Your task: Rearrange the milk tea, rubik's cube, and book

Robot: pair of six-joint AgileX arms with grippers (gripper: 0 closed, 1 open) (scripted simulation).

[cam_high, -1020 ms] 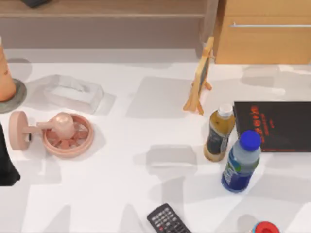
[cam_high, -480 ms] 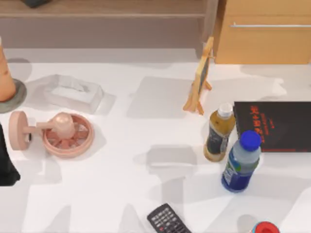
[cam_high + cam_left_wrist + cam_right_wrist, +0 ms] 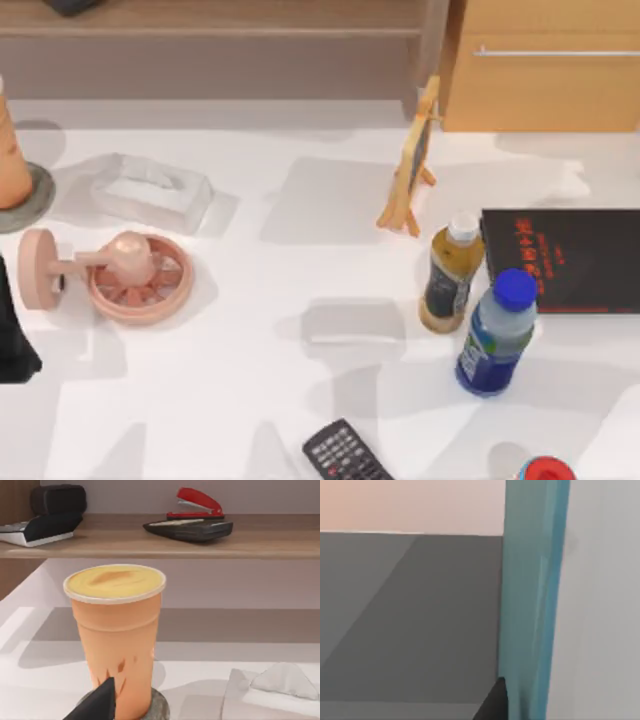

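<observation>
The milk tea (image 3: 452, 272), an orange lidded cup on a grey coaster, stands upright far left on the table. A teal slab, the book (image 3: 530, 605), stands on edge very close in the right wrist view, and a dark part of my right gripper (image 3: 492, 702) lies against it. The rubik's cube is out of view. My left arm (image 3: 10, 340) sits at the table's left edge, and a dark tip of the left gripper (image 3: 95, 705) points at the milk tea.
A small bottle of tan liquid with a white cap and a dark label stands right of the table's middle. Also on the table are a tissue box (image 3: 150, 190), a pink fan (image 3: 135, 275), a wooden easel (image 3: 412, 165), a blue-capped bottle (image 3: 497, 335), a black rectangle with red lettering (image 3: 565, 260) and a remote (image 3: 345, 455).
Shadows on the right half of the table have shifted a little. Nothing on the table has moved, and the left arm is still.
</observation>
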